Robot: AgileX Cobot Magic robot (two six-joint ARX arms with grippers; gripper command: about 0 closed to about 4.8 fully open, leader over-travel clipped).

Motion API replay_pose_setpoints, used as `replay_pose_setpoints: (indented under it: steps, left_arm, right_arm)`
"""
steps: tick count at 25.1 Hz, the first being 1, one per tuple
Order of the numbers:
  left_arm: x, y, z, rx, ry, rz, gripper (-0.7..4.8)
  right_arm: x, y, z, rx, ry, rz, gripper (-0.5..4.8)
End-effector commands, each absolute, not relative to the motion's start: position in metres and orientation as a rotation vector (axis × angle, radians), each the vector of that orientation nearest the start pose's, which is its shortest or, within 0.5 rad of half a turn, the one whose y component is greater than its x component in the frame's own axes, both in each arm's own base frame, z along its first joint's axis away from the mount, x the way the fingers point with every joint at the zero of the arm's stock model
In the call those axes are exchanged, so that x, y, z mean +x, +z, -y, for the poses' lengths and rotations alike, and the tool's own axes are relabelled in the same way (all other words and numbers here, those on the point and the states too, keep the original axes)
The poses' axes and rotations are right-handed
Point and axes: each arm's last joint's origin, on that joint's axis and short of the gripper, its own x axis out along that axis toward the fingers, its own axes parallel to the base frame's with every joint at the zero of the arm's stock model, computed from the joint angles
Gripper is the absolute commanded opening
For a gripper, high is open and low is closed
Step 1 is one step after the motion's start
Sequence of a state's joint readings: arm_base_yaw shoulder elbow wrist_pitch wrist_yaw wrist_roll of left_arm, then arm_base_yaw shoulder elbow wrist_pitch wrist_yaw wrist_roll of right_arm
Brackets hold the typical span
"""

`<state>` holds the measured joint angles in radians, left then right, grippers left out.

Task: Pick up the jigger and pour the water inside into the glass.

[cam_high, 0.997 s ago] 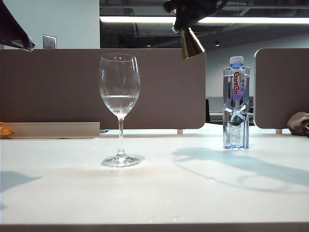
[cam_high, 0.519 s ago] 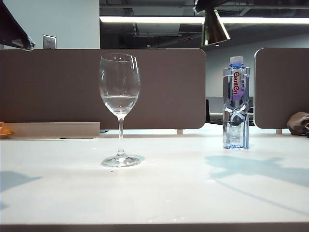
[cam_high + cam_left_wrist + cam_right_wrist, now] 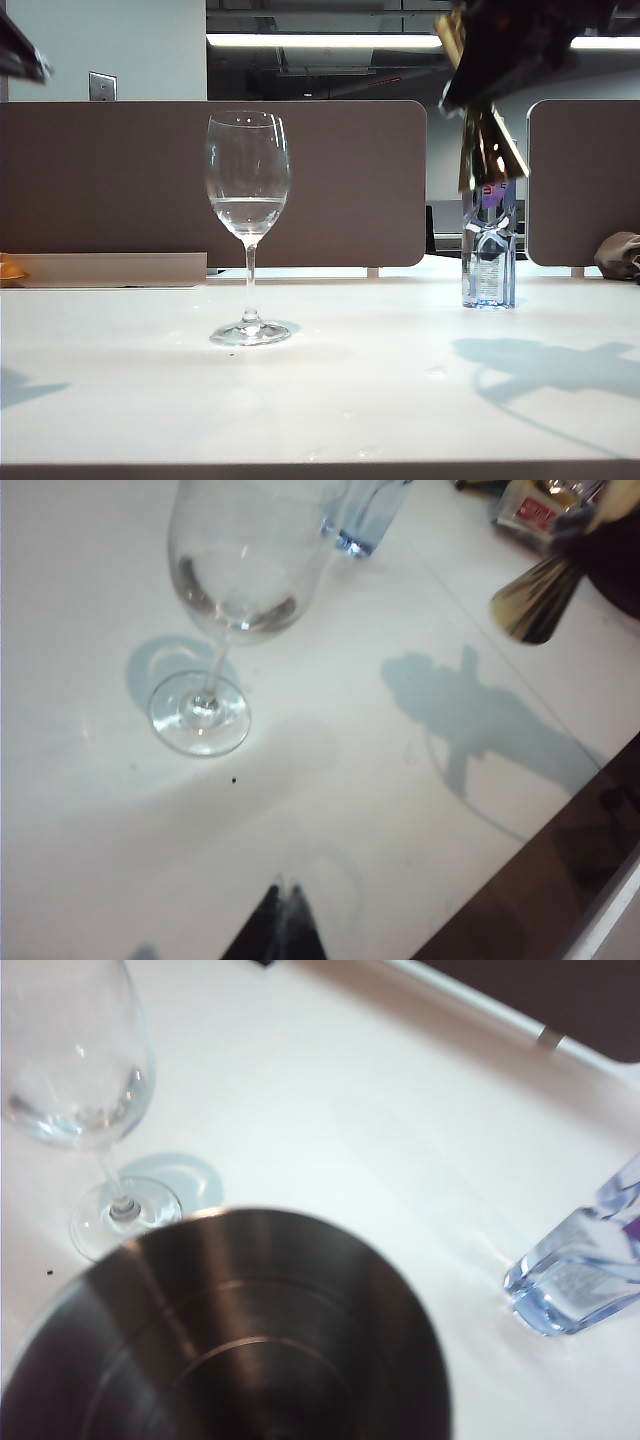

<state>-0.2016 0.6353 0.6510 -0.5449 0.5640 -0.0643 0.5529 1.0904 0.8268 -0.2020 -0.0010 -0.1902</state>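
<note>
Open table (image 3: 380, 390) lies between the glass (image 3: 248, 215) and the bottle (image 3: 489, 250) (both upright obstacles).

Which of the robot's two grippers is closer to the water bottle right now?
Right. The right gripper, holding the jigger, hangs just above and in front of the water bottle. The left gripper is far across the table, beyond the glass.

Right gripper (image 3: 520, 45) is a bulky black housing (blurred, details unreadable); left gripper (image 3: 275, 925) shows as one dark pointed tip.

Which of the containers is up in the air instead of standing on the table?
The gold jigger, held by the right gripper; the glass and bottle stand on the table.
</note>
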Motion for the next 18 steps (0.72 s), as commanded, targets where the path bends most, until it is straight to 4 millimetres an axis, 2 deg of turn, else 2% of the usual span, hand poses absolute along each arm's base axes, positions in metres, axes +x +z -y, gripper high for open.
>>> replay_pose_setpoints:
  steps: [1, 11, 18]
  left_arm:
    - [0.114, 0.283, 0.039, -0.149, -0.733, -0.508, 0.03]
    - [0.079, 0.291, 0.03, -0.12, -0.689, -0.407, 0.03]
    - [0.075, 0.288, 0.03, -0.147, -0.685, -0.445, 0.03]
  right_arm:
    - [0.209, 0.285, -0.129, -0.272, 0.579, -0.409, 0.13]
    - [0.245, 0.251, -0.154, -0.224, 0.666, -0.42, 0.13]
    - [0.263, 0.22, -0.167, -0.222, 0.706, -0.467, 0.14]
